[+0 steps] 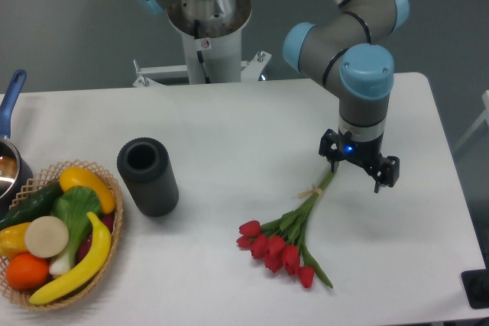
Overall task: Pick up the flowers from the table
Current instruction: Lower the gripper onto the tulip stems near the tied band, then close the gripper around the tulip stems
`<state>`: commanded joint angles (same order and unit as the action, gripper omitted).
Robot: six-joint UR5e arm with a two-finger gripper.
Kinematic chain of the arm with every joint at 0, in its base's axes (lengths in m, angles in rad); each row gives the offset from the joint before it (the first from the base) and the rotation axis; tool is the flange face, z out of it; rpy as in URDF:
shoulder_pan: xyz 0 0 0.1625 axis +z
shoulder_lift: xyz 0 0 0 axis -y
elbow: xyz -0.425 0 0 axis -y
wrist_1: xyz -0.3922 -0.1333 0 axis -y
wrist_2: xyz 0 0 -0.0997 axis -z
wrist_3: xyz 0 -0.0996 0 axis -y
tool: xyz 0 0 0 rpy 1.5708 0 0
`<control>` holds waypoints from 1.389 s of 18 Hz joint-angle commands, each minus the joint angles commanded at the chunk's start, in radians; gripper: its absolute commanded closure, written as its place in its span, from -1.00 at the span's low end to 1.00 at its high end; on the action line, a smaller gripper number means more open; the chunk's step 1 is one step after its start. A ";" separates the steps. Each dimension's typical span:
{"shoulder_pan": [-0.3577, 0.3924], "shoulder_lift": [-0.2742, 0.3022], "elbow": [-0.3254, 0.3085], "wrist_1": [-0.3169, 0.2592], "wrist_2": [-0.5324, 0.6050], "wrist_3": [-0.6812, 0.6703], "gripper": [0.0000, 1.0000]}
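The flowers (pixel 284 240), a small bunch of red tulips with green stems tied by a pale band, lie flat on the white table (pixel 229 124), right of centre near the front. The blooms point to the lower left and the stems run up to the right. My gripper (pixel 359 164) points down over the upper ends of the stems, and its two black fingers stand apart. The stem tips end by my right finger in the picture. Whether they touch it I cannot tell.
A black ribbed cylinder (pixel 147 175) lies left of centre. A wicker basket (pixel 116 188) of colourful fruit and vegetables sits at the front left. Behind it, a pot with a blue handle (pixel 11 95) shows at the left edge. The robot base (pixel 206 24) stands behind the table.
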<state>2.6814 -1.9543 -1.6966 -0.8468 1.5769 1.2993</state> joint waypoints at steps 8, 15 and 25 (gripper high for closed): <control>-0.003 -0.009 -0.073 0.099 -0.038 -0.009 -1.00; -0.008 -0.040 -0.120 0.107 -0.034 -0.011 -1.00; -0.083 -0.130 -0.097 0.107 -0.034 -0.106 -0.89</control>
<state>2.5986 -2.0847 -1.7932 -0.7394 1.5432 1.1934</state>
